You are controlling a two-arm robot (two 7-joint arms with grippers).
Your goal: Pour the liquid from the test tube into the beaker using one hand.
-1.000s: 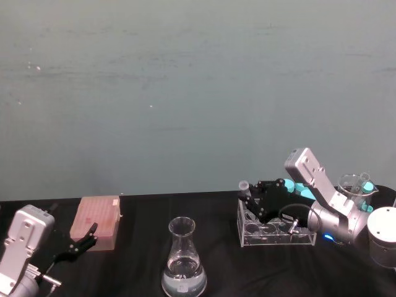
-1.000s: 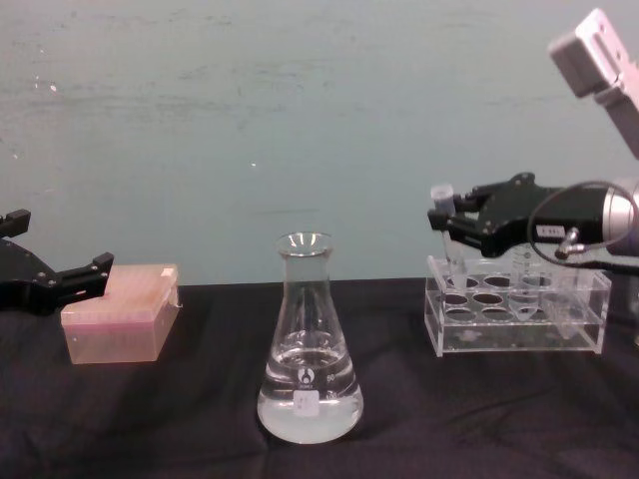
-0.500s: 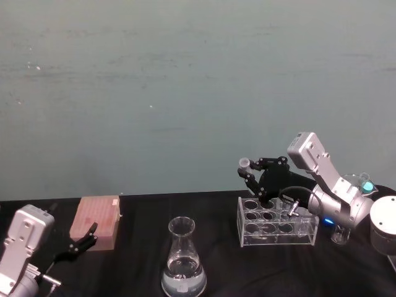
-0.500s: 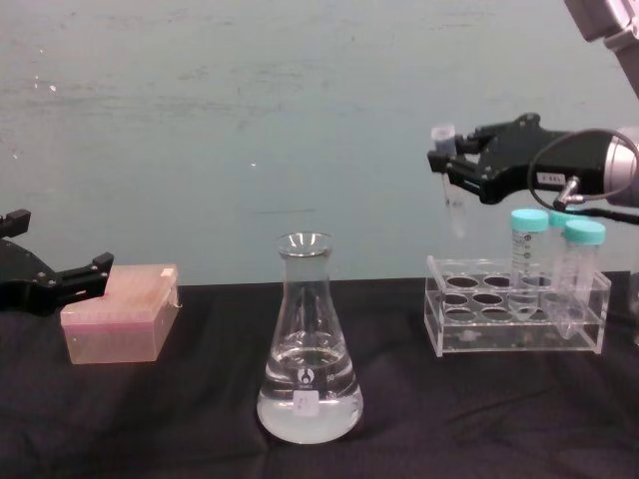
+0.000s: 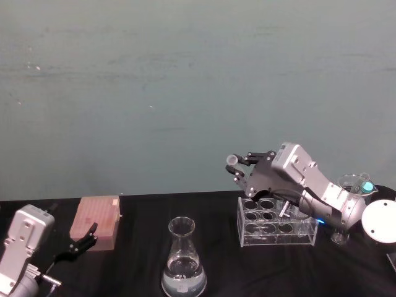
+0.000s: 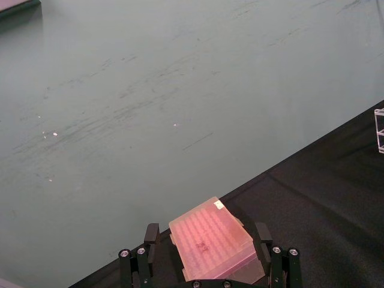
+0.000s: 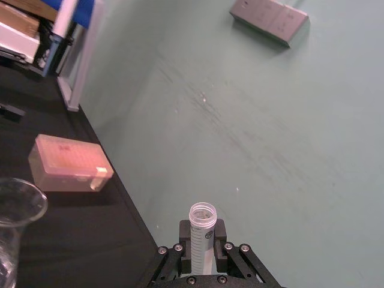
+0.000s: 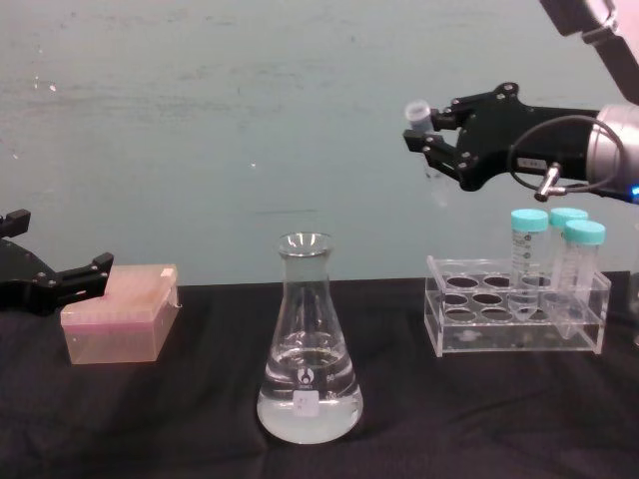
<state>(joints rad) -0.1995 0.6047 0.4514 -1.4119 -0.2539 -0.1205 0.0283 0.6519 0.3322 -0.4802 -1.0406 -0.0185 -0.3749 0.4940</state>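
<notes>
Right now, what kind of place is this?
Probably a science lab: a glass flask of clear liquid, a clear rack of capped tubes, and the robot's right pincer holding a small tube.

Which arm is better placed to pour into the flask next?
Right. The right gripper holds the test tube, raised above the tube rack, to the right of the beaker. The left gripper is open and low by the pink box, holding nothing.

Too blurred to tell: fill level inside the test tube (image 8: 416, 111). Cut off by view edges: left pincer (image 8: 60, 239) in chest view, beaker (image 7: 17, 207) in right wrist view.
</notes>
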